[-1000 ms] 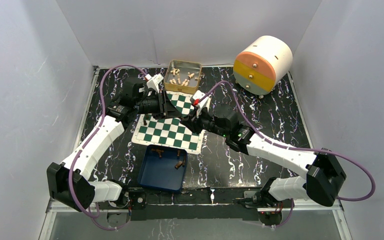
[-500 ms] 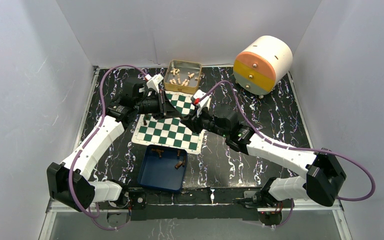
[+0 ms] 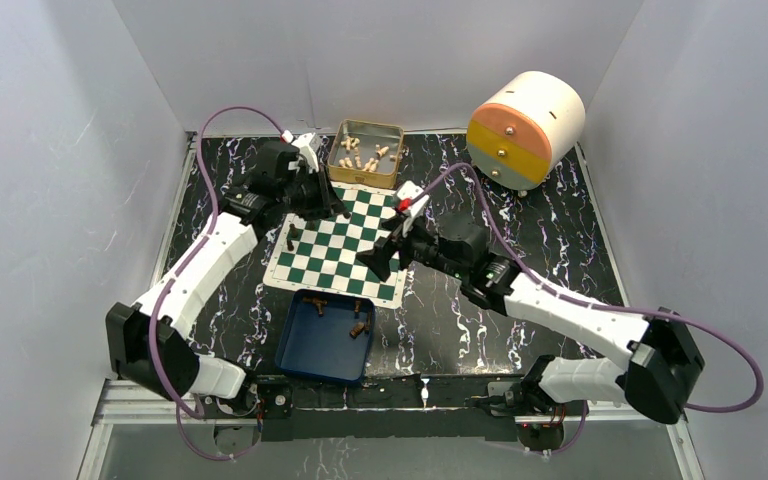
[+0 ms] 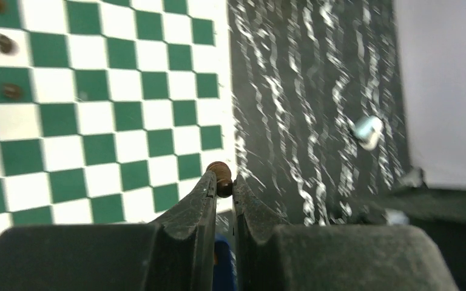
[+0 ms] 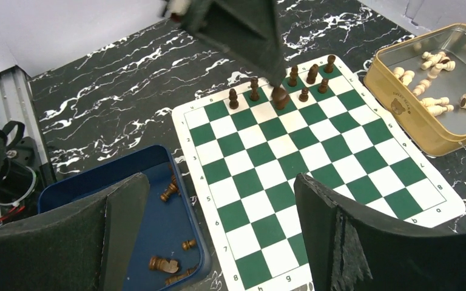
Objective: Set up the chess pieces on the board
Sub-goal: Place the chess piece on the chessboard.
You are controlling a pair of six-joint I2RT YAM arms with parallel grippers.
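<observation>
Dark chess pieces (image 5: 311, 73) stand in a row along the left edge of the board (image 5: 315, 157). More lie in the blue tray (image 5: 97, 179), just beside the board's near edge. The left gripper (image 4: 221, 185) is pinched tight on one dark piece (image 4: 220, 176) in the air over the board's far middle part. The right gripper (image 5: 218, 182) hangs above the board's near right part, jaws spread wide with nothing between them. Open squares run from the row to the right edge. A gold tin (image 5: 400, 103) of cream pieces (image 5: 437, 106) sits just beside the far edge.
</observation>
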